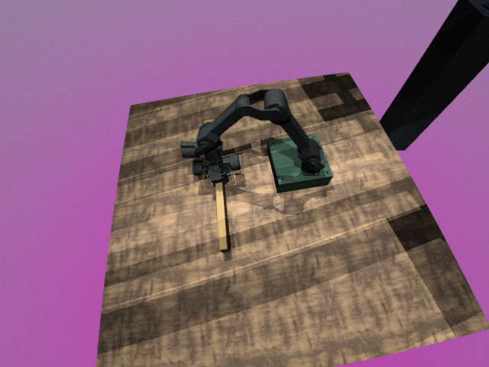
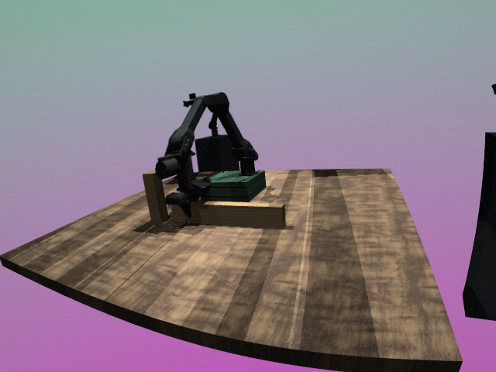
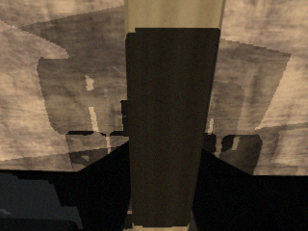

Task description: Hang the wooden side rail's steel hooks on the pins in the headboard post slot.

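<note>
The wooden side rail is a long pale bar standing on its narrow edge, roughly level and low at the table. My gripper points down and is shut on the rail near its post end. The headboard post stands upright just beyond that end; in the top view only its top shows behind the arm. A narrow gap shows between rail end and post, with a tiny bluish bit in it. Hooks, pins and slot cannot be made out. The far end appears to be at the table.
The green base block carries the arm, beside the rail. The arm arches over from it towards the post. A large dark column stands beyond the table. A dark box shows behind the arm.
</note>
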Controlling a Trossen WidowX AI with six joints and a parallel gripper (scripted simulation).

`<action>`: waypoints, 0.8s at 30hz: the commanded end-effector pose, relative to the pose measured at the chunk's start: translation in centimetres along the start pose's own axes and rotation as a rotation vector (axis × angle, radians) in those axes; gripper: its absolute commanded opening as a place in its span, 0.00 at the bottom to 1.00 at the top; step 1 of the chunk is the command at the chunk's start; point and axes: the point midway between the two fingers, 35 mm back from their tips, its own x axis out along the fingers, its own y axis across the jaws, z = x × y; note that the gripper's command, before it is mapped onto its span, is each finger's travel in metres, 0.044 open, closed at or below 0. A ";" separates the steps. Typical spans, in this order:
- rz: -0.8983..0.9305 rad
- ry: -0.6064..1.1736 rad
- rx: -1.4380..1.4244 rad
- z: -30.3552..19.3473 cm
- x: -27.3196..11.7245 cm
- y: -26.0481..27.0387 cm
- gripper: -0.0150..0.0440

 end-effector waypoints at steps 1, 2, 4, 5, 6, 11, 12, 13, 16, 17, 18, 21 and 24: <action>-0.010 0.001 -0.009 0.0 -0.5 -0.2 0.25; -0.010 0.001 -0.009 0.0 -0.6 -0.2 0.25; -0.010 0.001 -0.009 0.0 -0.6 -0.2 0.25; -0.010 0.001 -0.009 0.0 -0.6 -0.2 0.25; -0.010 0.001 -0.009 0.0 -0.6 -0.2 0.25; -0.010 0.001 -0.009 0.0 -0.7 -0.2 0.25; -0.010 0.001 -0.009 0.0 -0.7 -0.2 0.25; -0.010 0.001 -0.009 0.0 -0.7 -0.2 0.25; -0.010 0.001 -0.009 0.0 -0.8 -0.2 0.25; -0.010 0.001 -0.009 0.0 -0.8 -0.2 0.25; -0.010 0.001 -0.009 0.0 -0.8 -0.2 0.25; -0.010 0.001 -0.009 0.0 -0.9 -0.2 0.25; -0.010 0.001 -0.009 0.0 -0.9 -0.2 0.25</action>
